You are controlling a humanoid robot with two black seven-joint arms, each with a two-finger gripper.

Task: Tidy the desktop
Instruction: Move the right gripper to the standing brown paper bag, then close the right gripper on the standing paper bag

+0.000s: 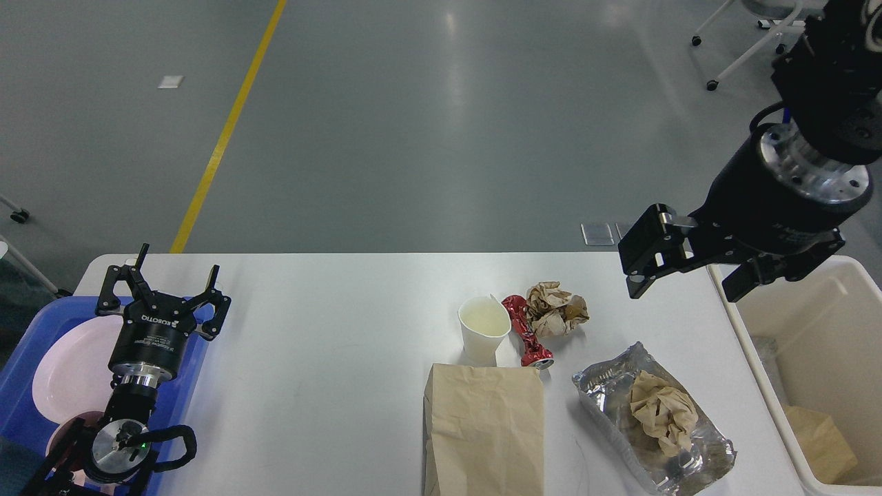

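Note:
The white desktop (331,324) fills the lower part of the head view. On its right half lie a white paper cup (484,336), a crushed red can (525,332), a crumpled brown paper ball (557,308), a flat brown paper bag (484,430) and a silver foil bag (651,420) with crumpled paper on it. My right gripper (685,272) is open and empty, hovering above the desktop's far right edge. My left gripper (173,279) is open and empty at the far left, over the edge of the blue tray (200,355).
The blue tray holds a pink plate (69,375) and a darker dish (62,434). A cream plastic bin (813,372) stands beside the desktop's right edge with brown paper inside. Grey floor with a yellow line (220,145) lies beyond.

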